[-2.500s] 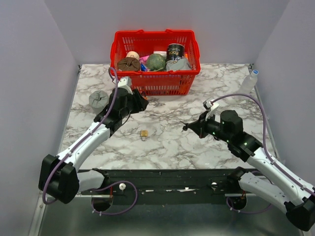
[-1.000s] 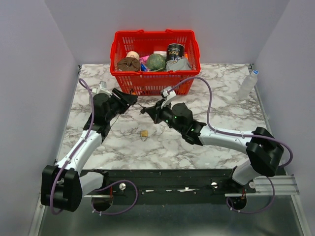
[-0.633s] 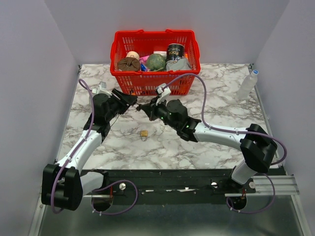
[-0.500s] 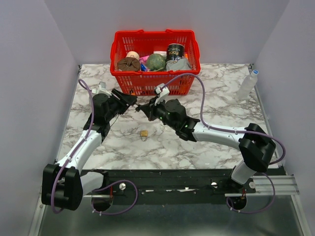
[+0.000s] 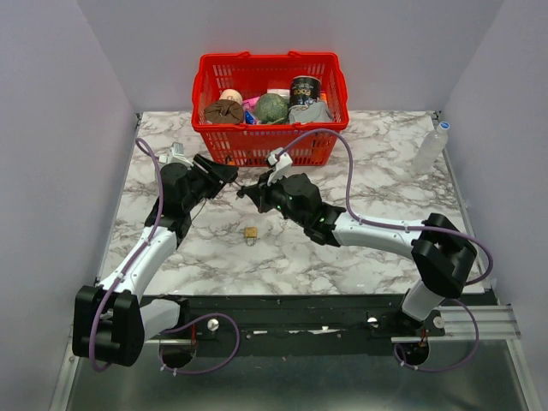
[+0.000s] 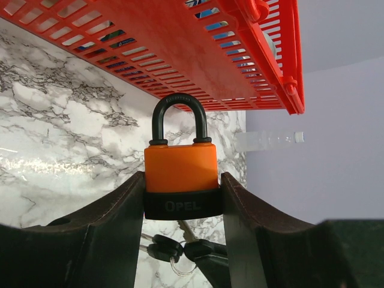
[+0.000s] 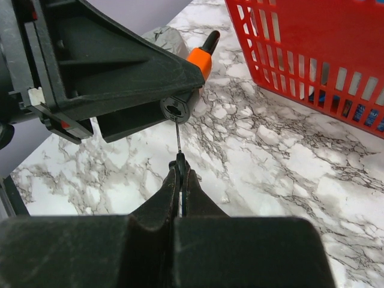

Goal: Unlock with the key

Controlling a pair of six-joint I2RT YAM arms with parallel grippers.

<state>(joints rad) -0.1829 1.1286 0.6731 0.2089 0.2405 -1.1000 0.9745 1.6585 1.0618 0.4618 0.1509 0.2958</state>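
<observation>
Padlocks counted: two. One orange-and-black padlock [image 6: 181,165], black shackle uppermost, is clamped by its black lower body between the two fingers of the left gripper [image 6: 182,183], close in front of the red plastic basket [image 6: 180,48]. One small brass padlock [image 5: 251,232] lies alone on the white marble-patterned table [image 5: 394,188], apart from both grippers. Keys: more than one. One tiny black-headed key [image 7: 178,141] is pinched in the right gripper [image 7: 180,171], whose fingers are pressed together on its head. Its thin metal blade points up to the round keyway on the underside of the held padlock. Whether the tip is inside the keyway or only at its mouth cannot be told. The key's head is almost wholly hidden between the fingers. In the left wrist view, small black shapes and a wire ring [image 6: 176,268] show beneath the padlock, partly cut off by the fingers; their number is hard to make out. Baskets: one, holding several items that overlap too much to count. Bottles: one clear plastic bottle [image 5: 431,147], at the table's far right edge. From above, the key and the held padlock are too small to resolve.
</observation>
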